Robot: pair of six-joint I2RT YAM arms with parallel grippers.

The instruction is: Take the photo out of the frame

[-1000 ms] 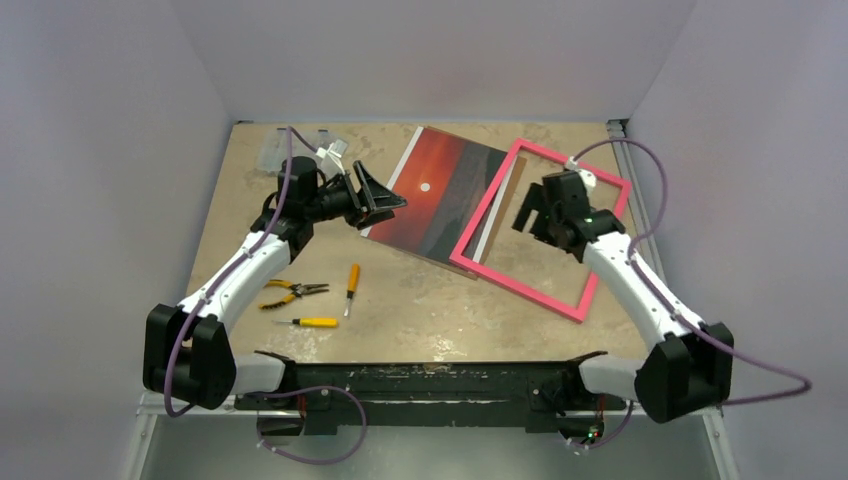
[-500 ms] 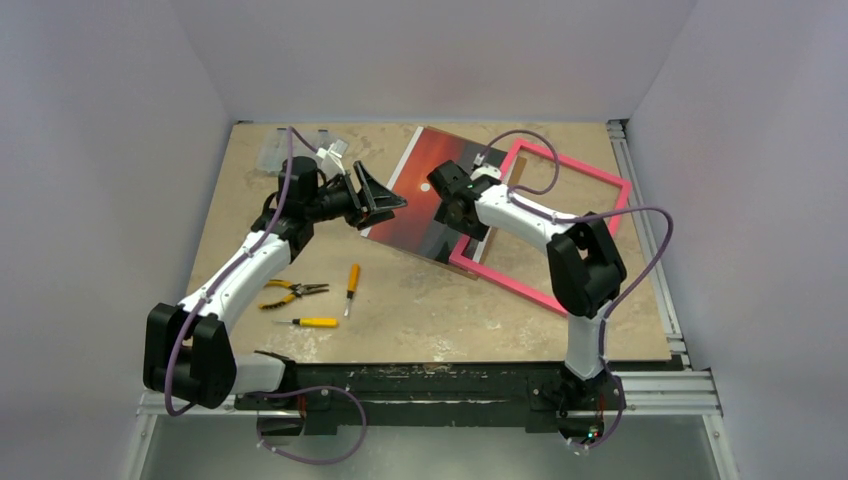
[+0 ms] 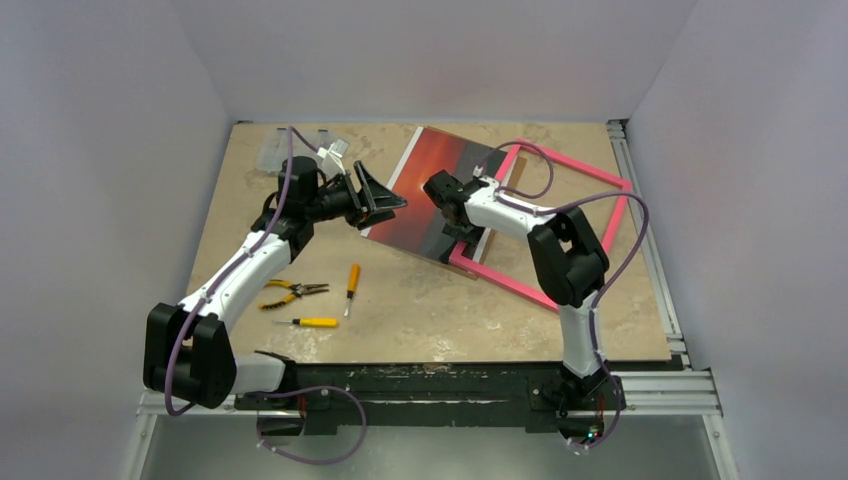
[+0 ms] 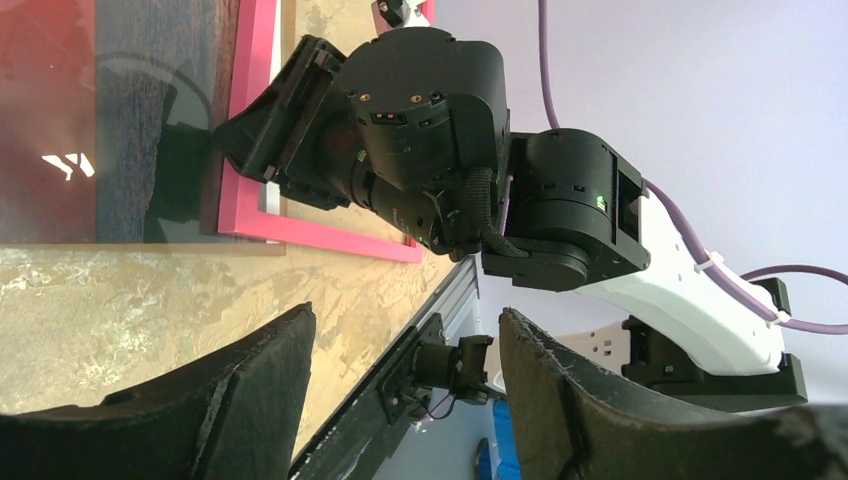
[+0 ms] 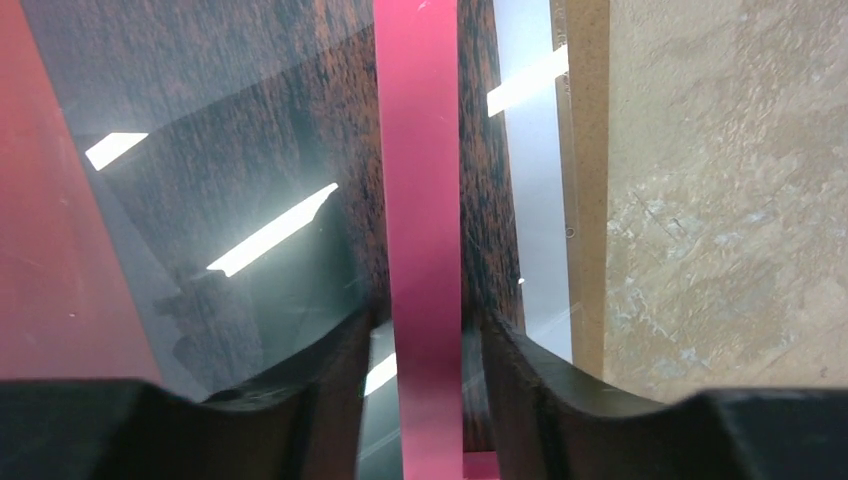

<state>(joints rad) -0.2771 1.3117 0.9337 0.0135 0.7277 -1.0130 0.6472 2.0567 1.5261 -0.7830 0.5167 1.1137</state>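
Note:
The photo [image 3: 430, 175], a red sunset print, lies flat at the back middle of the table. The pink frame [image 3: 500, 283] lies to its right, and its left bar overlaps the photo's right edge. My right gripper [image 3: 462, 225] is down over that left bar. In the right wrist view the pink bar [image 5: 420, 200] runs between its fingers [image 5: 320, 370], with a narrow gap showing on each side over the glossy dark photo [image 5: 200, 150]. My left gripper [image 3: 385, 200] hangs open and empty above the photo's left edge.
Pliers [image 3: 293, 291], an orange-handled screwdriver [image 3: 351, 280] and a yellow-handled one [image 3: 312, 322] lie at the front left. A clear plastic piece [image 3: 275, 152] sits at the back left corner. A metal rail [image 3: 650, 250] runs along the table's right side.
My right arm has swung left from inside the frame's opening to the frame's left bar, and its jaws have narrowed round that bar. The left arm has not moved.

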